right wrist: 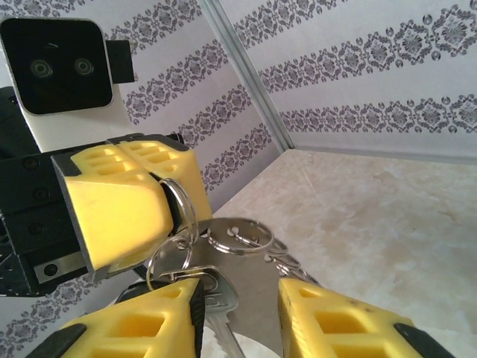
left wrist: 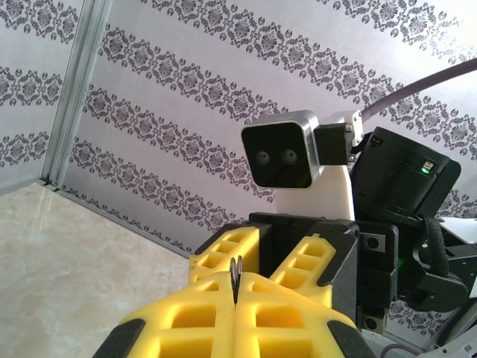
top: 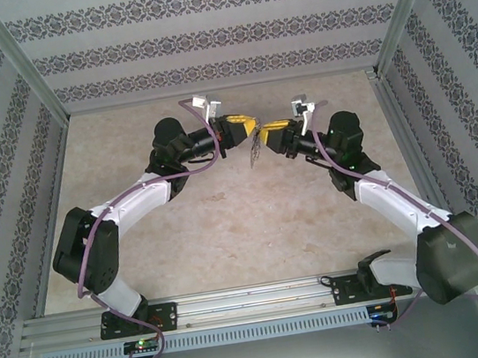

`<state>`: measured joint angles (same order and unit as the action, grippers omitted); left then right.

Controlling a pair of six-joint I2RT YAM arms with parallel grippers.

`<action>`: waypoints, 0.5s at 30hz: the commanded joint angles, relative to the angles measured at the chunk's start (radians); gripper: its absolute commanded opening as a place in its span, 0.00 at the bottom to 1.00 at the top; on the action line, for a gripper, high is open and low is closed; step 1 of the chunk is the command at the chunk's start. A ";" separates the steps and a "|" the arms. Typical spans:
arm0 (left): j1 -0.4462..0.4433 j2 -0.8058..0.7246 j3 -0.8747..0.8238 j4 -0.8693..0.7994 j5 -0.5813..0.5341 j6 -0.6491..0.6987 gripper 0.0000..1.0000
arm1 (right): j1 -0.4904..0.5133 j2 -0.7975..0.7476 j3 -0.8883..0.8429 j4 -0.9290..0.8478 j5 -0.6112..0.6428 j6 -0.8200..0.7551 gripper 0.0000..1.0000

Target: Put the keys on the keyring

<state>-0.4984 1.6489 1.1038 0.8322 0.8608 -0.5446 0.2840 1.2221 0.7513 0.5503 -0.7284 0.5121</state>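
Keyring pinched tight in my left gripper, mid-air. Key hangs just below it, blade pointing down, between my right gripper's spread fingers, apparently not yet clamped. Right arm nearest.

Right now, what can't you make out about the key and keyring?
Top view: keyring too small; key indistinguishable from it.
Left wrist: keyring edge-on, mostly hidden by the left hand's shut fingers.
Right wrist: key blade cut off by bottom edge, head partly behind the right hand's finger.
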 commanded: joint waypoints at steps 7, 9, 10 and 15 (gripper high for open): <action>-0.012 0.002 0.024 0.087 0.020 -0.017 0.00 | -0.010 -0.047 -0.003 0.028 0.055 -0.020 0.30; -0.012 0.000 0.024 0.082 0.022 -0.017 0.00 | -0.018 -0.063 -0.019 0.039 0.091 -0.009 0.30; -0.012 -0.002 0.024 0.081 0.024 -0.017 0.00 | -0.023 -0.074 -0.030 0.045 0.112 -0.003 0.31; -0.012 -0.006 0.024 0.076 0.031 -0.015 0.00 | -0.028 -0.123 -0.061 0.068 0.126 0.007 0.32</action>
<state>-0.4984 1.6550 1.1038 0.8387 0.8639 -0.5552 0.2634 1.1313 0.7044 0.5686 -0.6250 0.5144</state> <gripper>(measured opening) 0.049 0.317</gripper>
